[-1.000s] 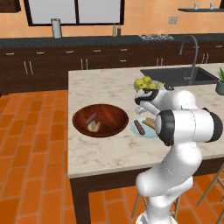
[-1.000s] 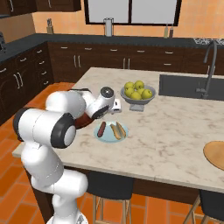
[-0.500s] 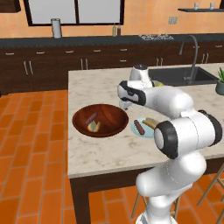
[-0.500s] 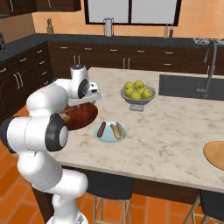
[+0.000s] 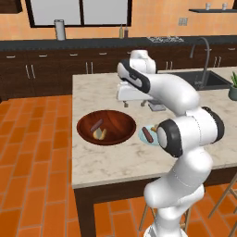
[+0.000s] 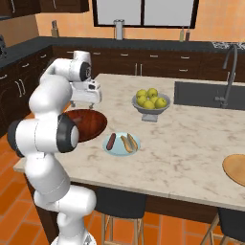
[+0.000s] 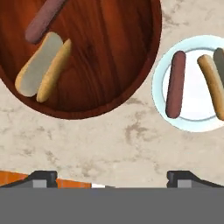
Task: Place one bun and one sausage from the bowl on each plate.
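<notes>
**Caller:** Up and away goes the arm! A second ago the gripper (image 5: 126, 103) was down by the light-blue plate (image 5: 144, 138); now it has swung left and risen, hanging above the marble counter (image 5: 106, 159) just behind the far rim of the brown bowl (image 5: 115, 121).

**Analyst:** And it left something behind. That plate carries a sausage (image 7: 176, 84) and a bun (image 7: 211, 82), side by side, a small gap between them. From the right they sit just the same, sausage (image 6: 111, 140) beside bun (image 6: 128, 143).

**Caller:** What about the fingers?

**Analyst:** Spread wide. The hand camera shows the two dark fingertips (image 7: 40, 178) far apart at the bottom, nothing between them, touching nothing. Bare marble lies beneath.

**Caller:** The bowl (image 7: 109, 52)?

**Analyst:** One split bun (image 7: 43, 65) lies left of its centre, and a second sausage (image 7: 44, 19) sits just beyond it, running off the top edge of the hand picture. They look close, though I can't tell whether they touch.

**Caller:** And the other plate?

**Analyst:** The tan plate (image 6: 236, 168) is well apart, at the right end of the counter, cut by the picture's edge. The grey fruit bowl (image 6: 150, 106) stands between, near the sink (image 6: 210, 94).
</notes>
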